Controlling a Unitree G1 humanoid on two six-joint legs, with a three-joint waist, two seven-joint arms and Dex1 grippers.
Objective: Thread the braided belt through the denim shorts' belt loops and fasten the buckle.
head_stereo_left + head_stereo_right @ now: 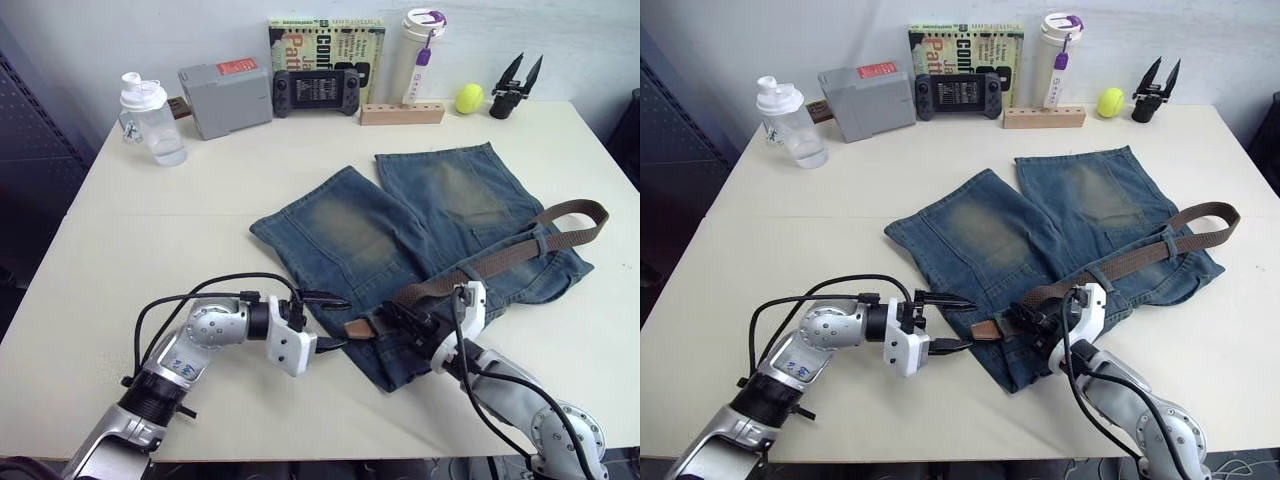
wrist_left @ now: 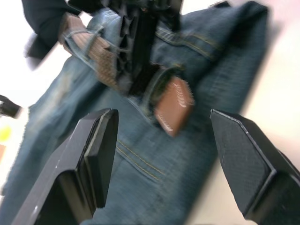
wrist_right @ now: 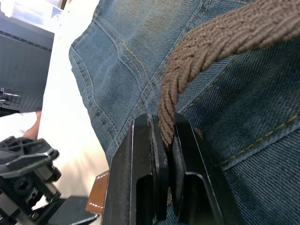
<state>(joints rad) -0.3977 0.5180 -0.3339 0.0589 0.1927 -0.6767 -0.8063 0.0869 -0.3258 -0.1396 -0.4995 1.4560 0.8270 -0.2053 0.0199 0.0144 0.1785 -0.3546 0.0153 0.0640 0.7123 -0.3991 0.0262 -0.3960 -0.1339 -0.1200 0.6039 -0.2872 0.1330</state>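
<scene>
Right now right fingers (image 3: 165,140) pinch the braided belt (image 3: 211,42) on faded denim shorts (image 1: 400,225); left fingers (image 2: 93,154) apart.

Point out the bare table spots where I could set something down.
The table is bare between the shaker bottle and the denim shorts, and along the right edge below the belt's loop. It is crowded along the back wall, and at the waistband where the left gripper and right gripper meet.

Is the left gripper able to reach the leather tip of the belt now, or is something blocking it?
Probably yes. The left gripper is open and faces the leather tip, which pokes out of a belt loop with only bare denim shorts in between. The right gripper pinches the braided belt just behind it.
</scene>
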